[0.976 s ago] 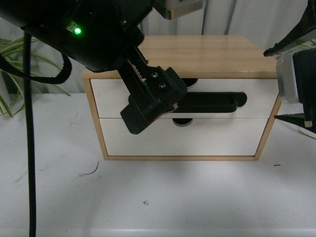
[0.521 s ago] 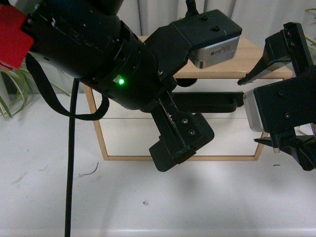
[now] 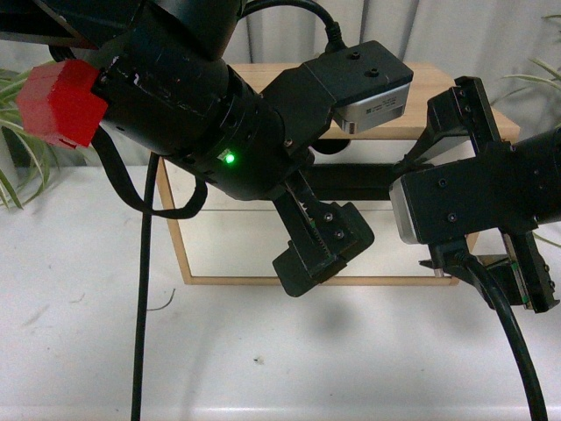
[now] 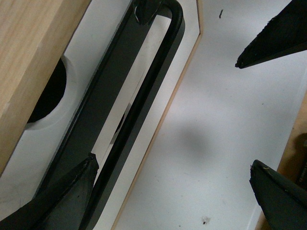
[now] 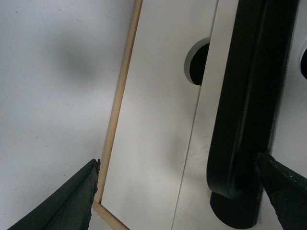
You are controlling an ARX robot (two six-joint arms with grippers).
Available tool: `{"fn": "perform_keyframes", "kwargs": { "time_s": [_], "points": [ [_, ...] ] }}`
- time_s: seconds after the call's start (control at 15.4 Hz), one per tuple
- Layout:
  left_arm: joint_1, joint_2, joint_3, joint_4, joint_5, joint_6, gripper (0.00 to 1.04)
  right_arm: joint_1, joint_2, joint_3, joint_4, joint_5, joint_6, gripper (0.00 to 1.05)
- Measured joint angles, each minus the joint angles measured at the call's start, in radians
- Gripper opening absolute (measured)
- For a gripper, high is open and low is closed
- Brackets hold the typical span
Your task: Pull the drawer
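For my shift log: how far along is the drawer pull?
Done: left tool and right tool are at the cabinet. In hand: both hang open, a finger of each beside the handle. To do: grip it and pull; the drawer looks flush, not out.

Behind left gripper [image 4: 172,163] and right gripper [image 5: 177,163]: cabinet [image 3: 421,88] on table [image 3: 263,351]. Drawer [image 4: 43,148] above plain front [image 5: 153,120], both facing grippers. Handle [image 5: 249,96] across drawer, just beside one finger of each gripper. Table below, between left gripper's fingers.

White tabletop [image 3: 88,351], pale pleated curtain [image 3: 465,35] behind, green plant leaves [image 3: 7,180] at the left edge
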Motion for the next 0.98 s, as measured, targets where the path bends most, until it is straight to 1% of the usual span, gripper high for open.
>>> {"fn": "perform_keyframes", "kwargs": {
  "time_s": [0.39, 0.72, 0.98],
  "points": [
    [-0.001, 0.033, 0.008, 0.02, 0.01, 0.0, 0.98, 0.012, 0.046, 0.014, 0.014, 0.0, 0.02, 0.98],
    [-0.035, 0.085, 0.022, 0.061, 0.003, 0.007, 0.98, 0.027, 0.097, 0.008, 0.063, 0.01, 0.039, 0.98],
    [-0.04, 0.083, 0.006, 0.079, 0.003, 0.012, 0.98, 0.027, 0.091, -0.008, 0.07, 0.011, 0.039, 0.98]
  ]
}}
